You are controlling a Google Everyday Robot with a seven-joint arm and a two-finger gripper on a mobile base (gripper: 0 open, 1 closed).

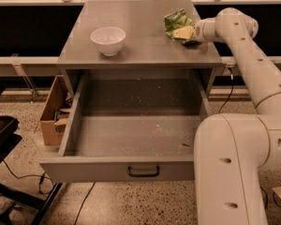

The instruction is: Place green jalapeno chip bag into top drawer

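The green jalapeno chip bag [175,20] lies crumpled at the back right of the grey cabinet top [140,46]. My gripper [183,32] reaches in from the right and sits on the bag's near right part, low against the top. The top drawer [84,168] is pulled fully out below the cabinet top. Its inside is bare apart from a few crumbs, and a small black handle [143,171] sits at the centre of its front panel.
A white bowl [107,40] stands at the left of the cabinet top. My white arm [253,64] runs down the right side past the drawer's right corner. A cardboard box [54,110] and a black stand [2,135] are on the floor at the left.
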